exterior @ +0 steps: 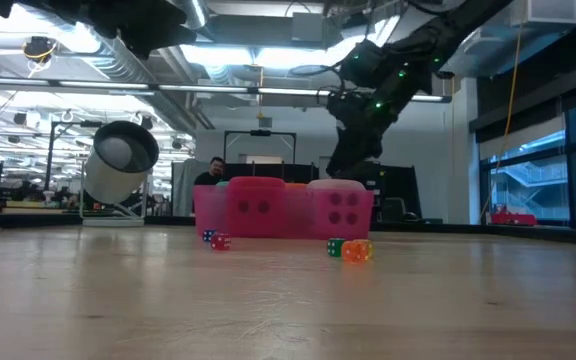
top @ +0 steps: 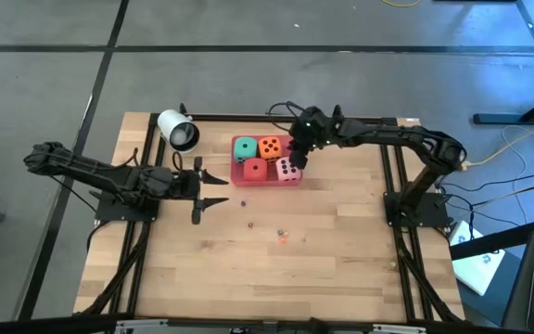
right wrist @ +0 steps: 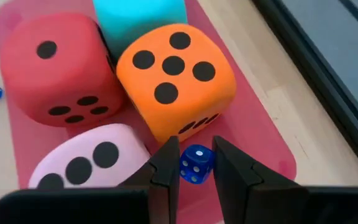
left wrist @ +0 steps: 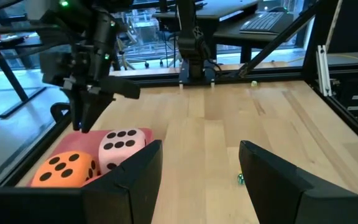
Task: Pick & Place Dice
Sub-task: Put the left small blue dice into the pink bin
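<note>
- The counter [top: 341, 241] is carrying everything, a bare wooden top between the two arm bases.
- The left arm [top: 91, 172] is held raised at the counter's left side, apparently waiting; its claw [top: 213, 188] is standing wide with nothing between the fingers, pointing toward the tray.
- The right arm [top: 397, 139] is reaching in from the right, and its claw [right wrist: 194, 165] is hanging just above the tray's edge by the pink die; the fingers are standing narrow with a small gap, holding a small blue die [right wrist: 196, 164].
- A white cylinder [top: 178, 130] is lying on its side near the counter's far left corner, apart from the work.
- The pink tray [right wrist: 253, 140] is sitting at the far middle of the counter and is serving as the drop spot, since all four big dice are resting on it.
- The dice are packed in a square, touching, likely so they all fit the tray: the red die [right wrist: 51, 65] beside the teal die [right wrist: 138, 18], the orange die [right wrist: 176, 78] beside the pink die [right wrist: 86, 162].
- By that layout the placing of the big dice is looking finished.
- Tiny dice [top: 281, 235] are lying scattered on the bare wood nearer the front, well apart from the tray.
</note>
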{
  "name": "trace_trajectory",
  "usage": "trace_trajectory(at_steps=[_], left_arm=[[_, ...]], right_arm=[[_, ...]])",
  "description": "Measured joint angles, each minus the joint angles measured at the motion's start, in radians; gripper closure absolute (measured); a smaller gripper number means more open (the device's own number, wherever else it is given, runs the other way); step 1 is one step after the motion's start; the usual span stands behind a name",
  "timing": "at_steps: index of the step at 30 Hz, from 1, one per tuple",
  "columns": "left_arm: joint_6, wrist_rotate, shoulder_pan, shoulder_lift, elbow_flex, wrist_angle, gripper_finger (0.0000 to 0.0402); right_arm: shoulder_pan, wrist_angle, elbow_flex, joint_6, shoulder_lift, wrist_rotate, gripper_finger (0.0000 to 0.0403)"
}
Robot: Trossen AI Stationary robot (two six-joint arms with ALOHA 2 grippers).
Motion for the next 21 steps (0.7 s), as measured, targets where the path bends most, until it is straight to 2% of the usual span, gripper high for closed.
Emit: trace_trajectory(at_steps=[11,21], left_arm=[[-0.010,0.000,0.000,0.000,0.000,-0.003,0.0192],[-0.010,0.000,0.000,0.002,0.000,-0.012,0.0192]], right_arm=[[-0.006,-0.294,0.259,-0.116,0.184,0.037,0.0331],[-0.021,-0.378,0.293,-0.151,0.248,0.083,0.0329]])
